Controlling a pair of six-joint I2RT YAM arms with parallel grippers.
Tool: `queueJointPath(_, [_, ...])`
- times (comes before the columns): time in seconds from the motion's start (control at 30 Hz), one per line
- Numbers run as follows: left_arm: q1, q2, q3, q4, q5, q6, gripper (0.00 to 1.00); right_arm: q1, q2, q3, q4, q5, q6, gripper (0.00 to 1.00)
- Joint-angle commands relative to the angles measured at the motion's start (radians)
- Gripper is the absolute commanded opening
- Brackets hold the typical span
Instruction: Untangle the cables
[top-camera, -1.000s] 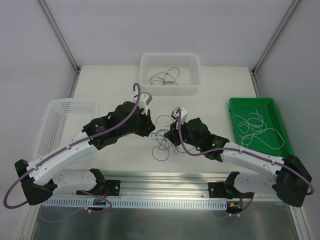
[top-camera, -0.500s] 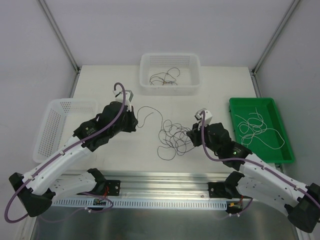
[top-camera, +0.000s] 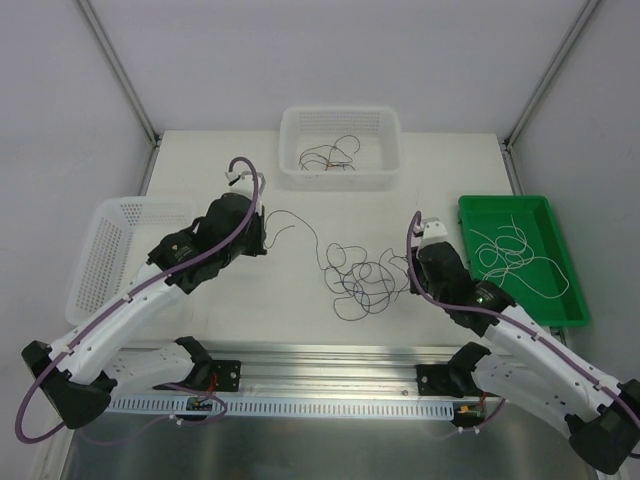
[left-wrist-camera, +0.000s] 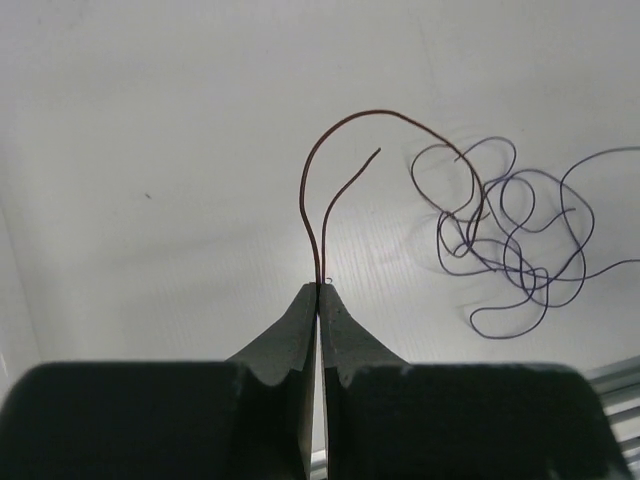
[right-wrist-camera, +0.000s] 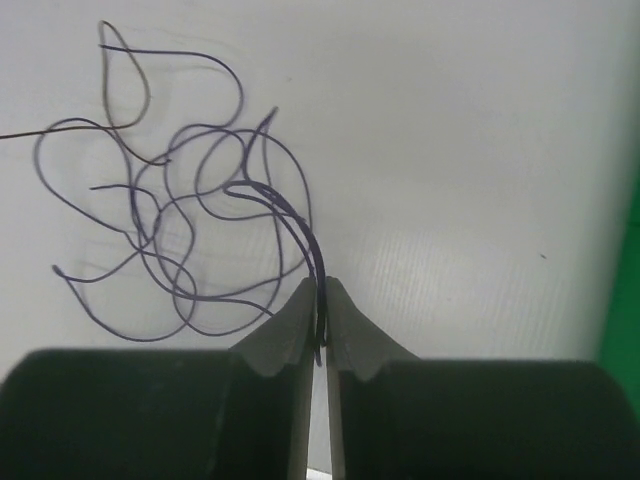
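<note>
Untangling step: pull-apart judged to be in hand, strands held at both sides.
Left end effector (left-wrist-camera: 318, 290): closed on brown cable (left-wrist-camera: 345, 122).
Right end effector (right-wrist-camera: 319, 288): clamped on purple strands (right-wrist-camera: 300, 225).
Tangle (top-camera: 362, 278): loose loops on counter (top-camera: 250, 300), between both end effectors.
Next: wider separation judged needed; brown cable to be drawn clear of loops, snags watched.
</note>
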Motion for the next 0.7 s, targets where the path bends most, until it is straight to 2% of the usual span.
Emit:
queueJointPath(0.0, [0.02, 0.007, 0.15, 0.0, -0.065, 0.101, 0.0, -0.009, 0.031, 0.061, -0.173, 0.139, 0.089, 0.1])
queueJointPath(0.1, [0.027, 0.02, 0.277, -0.003, -0.109, 0.167, 0.0, -0.026, 0.07, 0.078, -0.278, 0.195, 0.161, 0.13])
queueJointPath(0.13, [0.03, 0.033, 0.339, -0.003, -0.135, 0.182, 0.0, -0.026, 0.075, 0.081, -0.293, 0.205, 0.188, 0.21])
queueJointPath(0.2, [0.032, 0.048, 0.402, 0.0, -0.16, 0.231, 0.0, -0.026, 0.08, 0.077, -0.3, 0.197, 0.198, 0.32])
queueJointPath(0.23, [0.034, 0.068, 0.466, 0.0, -0.177, 0.251, 0.0, -0.027, 0.075, 0.066, -0.29, 0.183, 0.195, 0.44])
queueJointPath(0.3, [0.034, 0.091, 0.531, -0.002, -0.189, 0.303, 0.0, -0.027, 0.074, 0.063, -0.263, 0.144, 0.176, 0.53])
queueJointPath(0.33, [0.037, 0.115, 0.593, 0.0, -0.188, 0.319, 0.0, -0.027, 0.072, 0.061, -0.255, 0.131, 0.17, 0.61])
queueJointPath(0.4, [0.037, 0.142, 0.647, -0.002, -0.168, 0.348, 0.0, -0.024, 0.069, 0.061, -0.229, 0.101, 0.153, 0.68])
queueJointPath(0.43, [0.037, 0.164, 0.688, 0.0, -0.153, 0.353, 0.0, -0.026, 0.062, 0.061, -0.223, 0.081, 0.149, 0.74])
queueJointPath(0.67, [0.044, 0.273, 0.755, 0.047, -0.082, 0.394, 0.0, -0.026, -0.061, 0.023, -0.137, -0.03, 0.107, 0.93])
